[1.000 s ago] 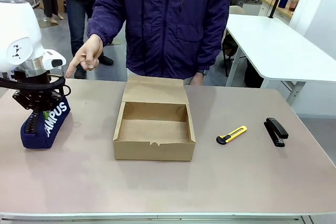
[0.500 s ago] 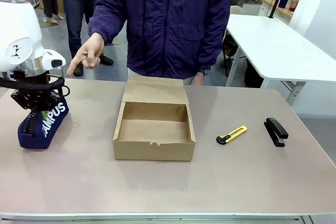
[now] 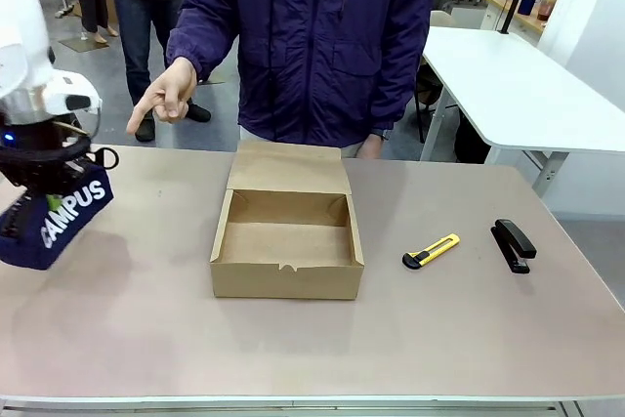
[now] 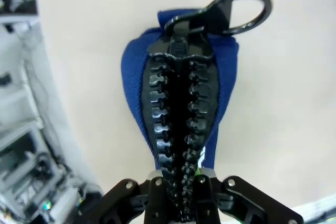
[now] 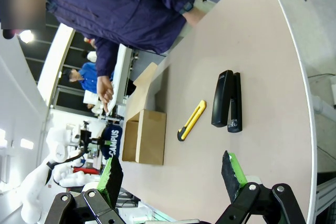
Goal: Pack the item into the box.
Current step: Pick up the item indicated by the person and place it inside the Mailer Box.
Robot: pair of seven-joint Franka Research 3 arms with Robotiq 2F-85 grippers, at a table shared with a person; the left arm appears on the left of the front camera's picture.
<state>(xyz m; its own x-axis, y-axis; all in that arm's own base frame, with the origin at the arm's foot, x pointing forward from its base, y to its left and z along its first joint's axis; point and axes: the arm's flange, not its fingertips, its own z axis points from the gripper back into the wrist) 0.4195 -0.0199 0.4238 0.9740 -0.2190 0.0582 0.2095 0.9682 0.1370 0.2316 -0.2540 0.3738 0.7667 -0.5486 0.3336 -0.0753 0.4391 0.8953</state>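
Navy-blue fabric sat in the grip of my left claw (image 4: 178, 177). It was clenched on the middle of the zip pouch (image 4: 178, 77), its fingers pinching either side of the closed black zipper (image 4: 176, 108). The pouch ran out on both sides of the fingers, with its black ring tab (image 4: 223, 14) at one tip. From the front, the white CAMPUS lettering showed just below that claw, tilted. The pouch seemed to hang clear of the tabletop (image 3: 146, 339), though I couldn't be sure of the gap.

Well off to the right of that claw stood the cardboard box (image 3: 286, 280), open, its flap lid raised at the far side and its bare floor showing. The pouch was outside it. Farther right lay the yellow utility knife (image 3: 431, 251), then the black stapler (image 3: 514, 244), both flat on the tabletop and apart from each other.

My right claw (image 5: 170, 177) was released, green pads spread wide. Ahead of it the stapler lay nearest, the knife beyond it and the box farther on.

Beyond the left claw, across the tabletop, a person (image 3: 312, 36) in a dark blue jacket held out a hand (image 3: 166, 100) with one finger pointing down.
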